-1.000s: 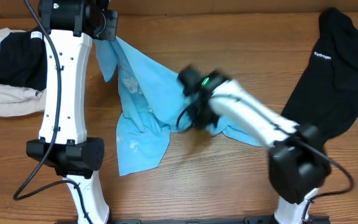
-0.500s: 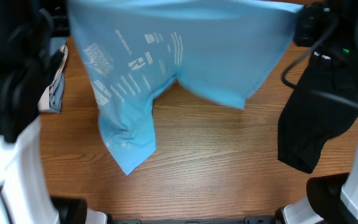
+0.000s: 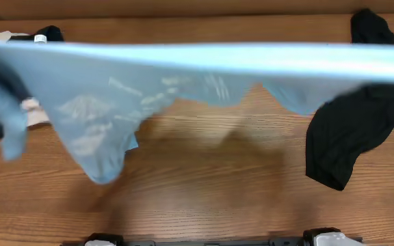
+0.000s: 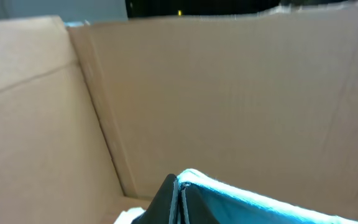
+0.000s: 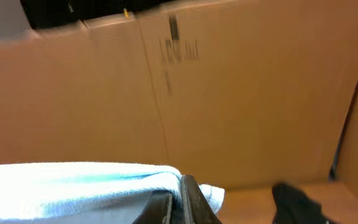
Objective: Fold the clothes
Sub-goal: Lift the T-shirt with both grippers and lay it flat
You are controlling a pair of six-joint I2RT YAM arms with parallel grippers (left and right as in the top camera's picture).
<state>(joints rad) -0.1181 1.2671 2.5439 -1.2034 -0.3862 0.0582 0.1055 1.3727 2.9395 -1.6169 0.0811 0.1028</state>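
The sky-blue T-shirt (image 3: 183, 75) hangs stretched wide across the whole overhead view, lifted off the table, its white lettering faint and blurred. In the left wrist view my left gripper (image 4: 180, 198) is shut on one edge of the blue shirt (image 4: 260, 205). The right wrist view shows my right gripper (image 5: 180, 200) shut on the shirt's other edge (image 5: 73, 180). Neither gripper can be made out in the overhead view. A black top (image 3: 351, 137) lies on the table at the right, apart from the shirt.
Cardboard walls (image 4: 229, 93) stand behind the wooden table (image 3: 217, 198). A pile of beige and black clothes (image 3: 33, 109) sits at the left, partly hidden by the shirt. More black fabric (image 3: 371, 27) lies at the back right.
The blue shirt has been lifted off the table and pulled out wide between both grippers. It now spans the overhead view, and the arms have mostly left that view.
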